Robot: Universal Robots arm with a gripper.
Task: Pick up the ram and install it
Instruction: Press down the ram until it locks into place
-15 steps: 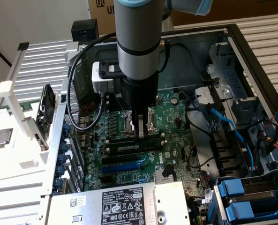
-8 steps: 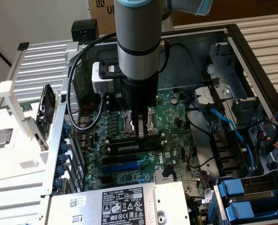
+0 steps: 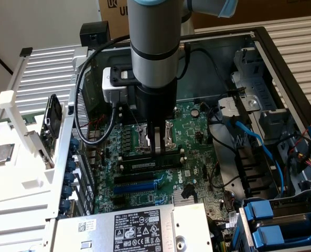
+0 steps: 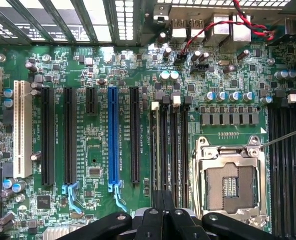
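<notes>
Ram (image 3: 149, 164), a long thin board with a pale label strip, lies seated in a black slot on the glossy green motherboard (image 3: 197, 137), just beside the square metal processor socket (image 3: 156, 137). My pincer (image 3: 156, 152) has its flat black fingers pressed together, tips down on the stick's upper edge. From my wrist, those fingers (image 4: 163, 212) narrow over the dark parallel memory slots (image 4: 168, 150).

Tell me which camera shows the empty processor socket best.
The wrist view: the processor socket faces the camera with its contacts plainly visible. In the exterior view the socket is partly hidden behind the shut gripper.
</notes>
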